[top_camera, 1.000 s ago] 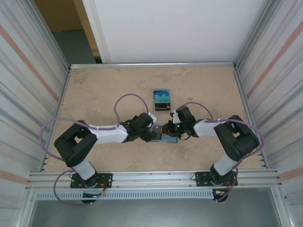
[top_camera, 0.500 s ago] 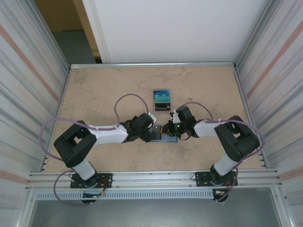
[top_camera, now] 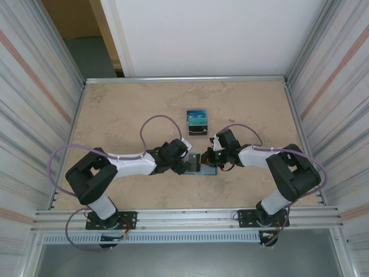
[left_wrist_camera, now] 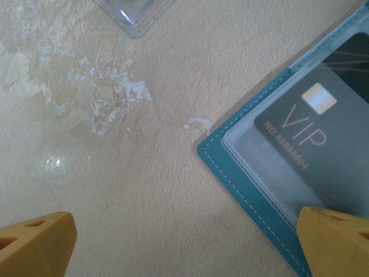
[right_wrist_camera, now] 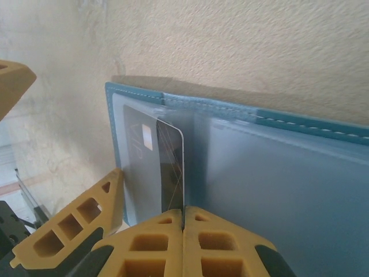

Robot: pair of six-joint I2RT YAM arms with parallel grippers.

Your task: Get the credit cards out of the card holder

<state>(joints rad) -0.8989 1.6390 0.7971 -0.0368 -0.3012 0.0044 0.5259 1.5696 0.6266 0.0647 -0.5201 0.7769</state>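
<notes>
Jaws of right gripper pressed together at bottom centre of its wrist view, pinching the lower edge of a dark card. Dark card has a chip; its black part sticks out, and its grey-looking part sits under the clear sleeve in the left half of the wallet. Wallet lies open and flat, teal stitched border along the top.

Left gripper spread wide. One fingertip is at bottom left over bare table, the other at bottom right over the wallet edge; contact unclear. Card reads VIP, right of frame.

Overhead: wallet mid-frame between left gripper and right gripper. Small stand is above it, apart
</notes>
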